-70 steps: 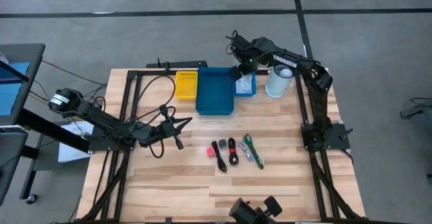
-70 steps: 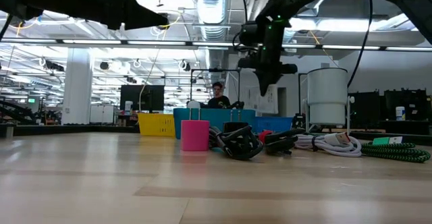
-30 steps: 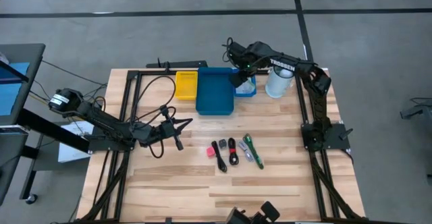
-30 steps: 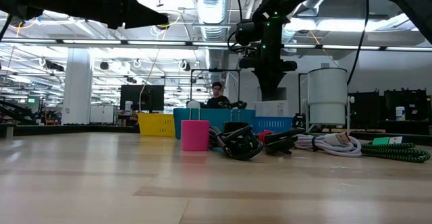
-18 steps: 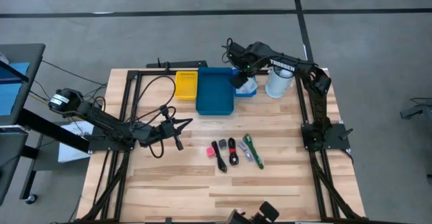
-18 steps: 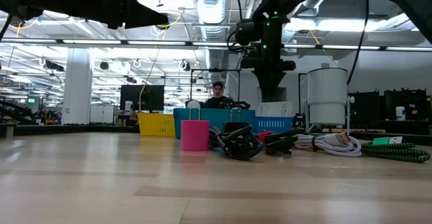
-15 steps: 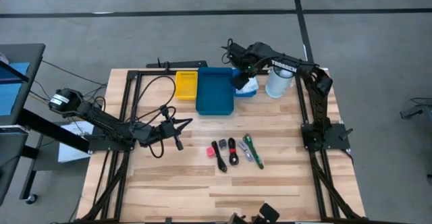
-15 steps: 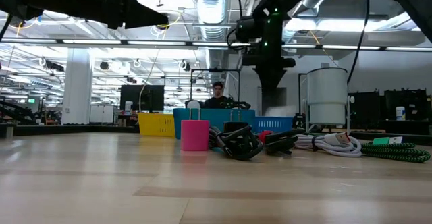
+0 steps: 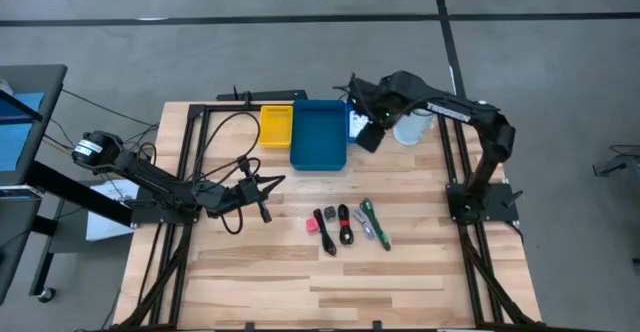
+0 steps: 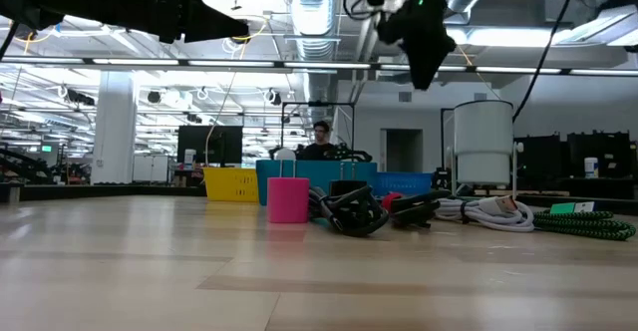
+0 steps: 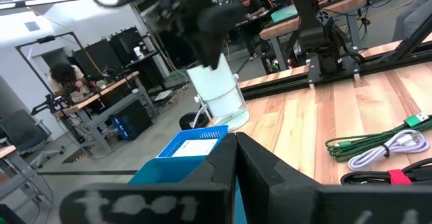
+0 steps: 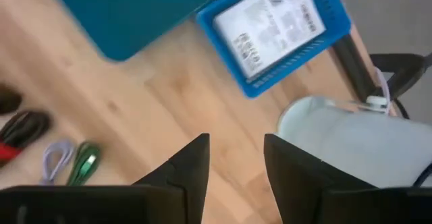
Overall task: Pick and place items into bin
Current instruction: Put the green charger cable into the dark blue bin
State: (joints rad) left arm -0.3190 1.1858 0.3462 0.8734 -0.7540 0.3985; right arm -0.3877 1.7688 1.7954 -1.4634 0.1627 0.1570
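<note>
White printed packet [image 12: 270, 23] is lying in the small blue basket [image 12: 322, 42], beside the teal bin [image 9: 319, 134]. Right gripper [image 9: 367, 135] is hanging above the table [image 9: 260, 282] near the basket, fingers parted, holding nothing. Remaining items [image 9: 345, 224] are sitting mid-table. Left gripper [image 9: 262, 198] is resting closed, well apart.

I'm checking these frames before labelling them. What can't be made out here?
- Left gripper: fingertips too small in the high view.
- White packet in the small blue basket: print blurred.
- Items: overlapping in the low view; too small in the high view.
</note>
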